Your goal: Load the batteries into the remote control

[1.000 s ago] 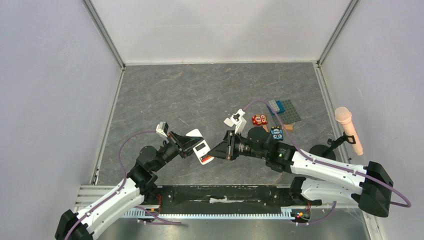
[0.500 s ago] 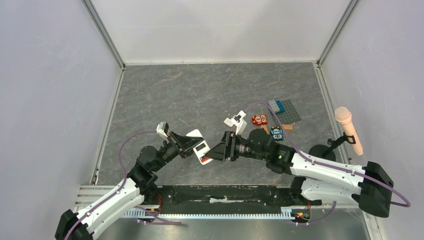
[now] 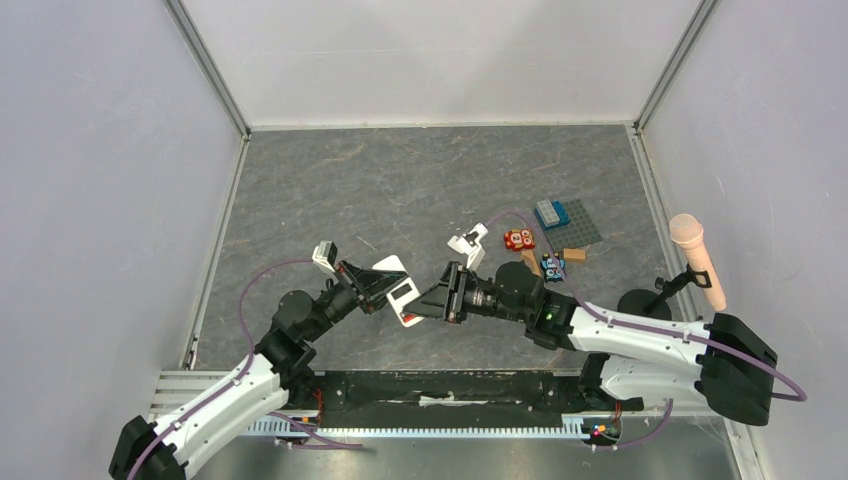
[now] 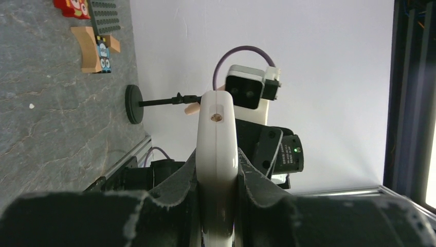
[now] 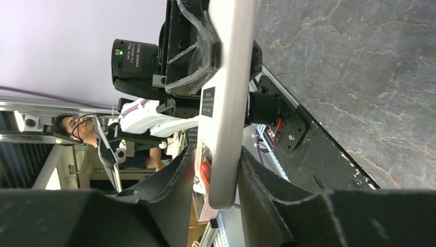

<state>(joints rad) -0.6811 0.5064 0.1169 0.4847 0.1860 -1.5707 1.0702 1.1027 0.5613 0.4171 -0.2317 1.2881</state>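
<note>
Over the bench [image 3: 400, 180] near 6 o'clock, the remote control [image 3: 404, 301] was clamped — left gripper [image 3: 388, 292] from 9 o'clock, right gripper [image 3: 425, 304] from 3.

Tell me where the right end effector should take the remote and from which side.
Grip the remote at its free end, opposite the end the left end effector clamps. Come in lengthwise from the right, one finger on each broad face: it is a thin flat bar, and its narrow edges offer little hold.
</note>
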